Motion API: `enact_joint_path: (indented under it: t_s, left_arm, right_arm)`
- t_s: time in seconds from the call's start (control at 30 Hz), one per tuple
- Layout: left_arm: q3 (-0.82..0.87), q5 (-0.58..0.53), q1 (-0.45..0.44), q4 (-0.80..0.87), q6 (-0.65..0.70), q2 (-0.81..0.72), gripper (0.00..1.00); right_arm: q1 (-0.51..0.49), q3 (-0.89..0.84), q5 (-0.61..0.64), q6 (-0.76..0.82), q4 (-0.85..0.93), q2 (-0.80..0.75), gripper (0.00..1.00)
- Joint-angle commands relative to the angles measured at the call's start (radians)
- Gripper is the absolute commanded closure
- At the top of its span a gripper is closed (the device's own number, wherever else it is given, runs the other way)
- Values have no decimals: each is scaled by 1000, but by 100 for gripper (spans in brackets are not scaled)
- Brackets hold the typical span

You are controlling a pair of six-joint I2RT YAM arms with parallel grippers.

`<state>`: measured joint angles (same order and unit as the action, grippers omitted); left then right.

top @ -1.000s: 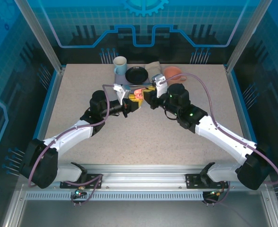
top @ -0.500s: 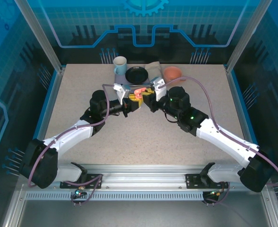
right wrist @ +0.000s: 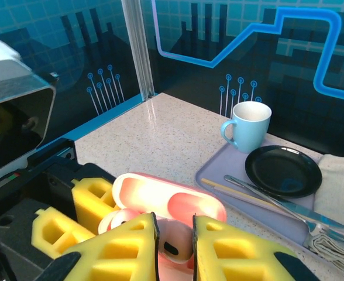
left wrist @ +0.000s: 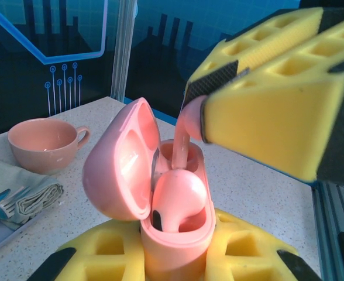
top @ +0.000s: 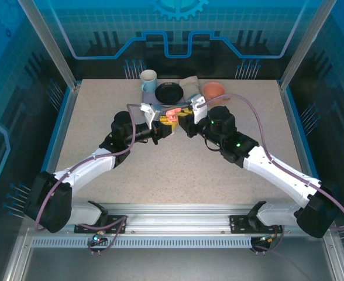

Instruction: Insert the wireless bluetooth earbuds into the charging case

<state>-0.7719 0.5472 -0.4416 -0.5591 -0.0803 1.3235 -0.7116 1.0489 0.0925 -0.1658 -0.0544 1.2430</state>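
A pink charging case point(left wrist: 178, 246) stands upright with its lid point(left wrist: 116, 170) swung open to the left. My left gripper point(left wrist: 175, 260) is shut on the case's body, with its yellow foam fingers on either side. One pink earbud point(left wrist: 181, 193) sits in the near slot. My right gripper point(right wrist: 175, 246) is shut on a second pink earbud point(right wrist: 178, 237). In the left wrist view this earbud point(left wrist: 186, 126) hangs from the right gripper's fingers point(left wrist: 265, 111), its stem reaching down into the far slot. From above, both grippers meet at the case point(top: 171, 115) mid-table.
Behind the grippers lies a grey tray point(right wrist: 219, 170) with a blue mug point(right wrist: 248, 126), a black plate point(right wrist: 283, 170), chopsticks and a fork. A folded napkin point(left wrist: 34, 196) and an orange-pink cup point(left wrist: 43, 143) sit to the right of the tray.
The right gripper has edged slightly at the case with the earbud in it. The left arm has held still.
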Motion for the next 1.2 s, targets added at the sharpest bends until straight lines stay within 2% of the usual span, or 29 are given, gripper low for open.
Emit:
enact_joint_path:
  t_s: [0.0,0.6,0.97,1.17]
  left_arm:
    - [-40,6,0,-60,-22,3,100]
    - [-50,6,-1,-59,-11,0,100]
    - [-59,6,-1,-54,-13,5,100]
    - [-58,5,-1,-58,-17,10,100]
  right_arm:
    - [32,52,-27,-54,23,3,82]
    - [57,48,-88,-71,33,12,83]
    - [45,33,-120,0,48,6,83]
    - [43,40,-127,6,58,9,79]
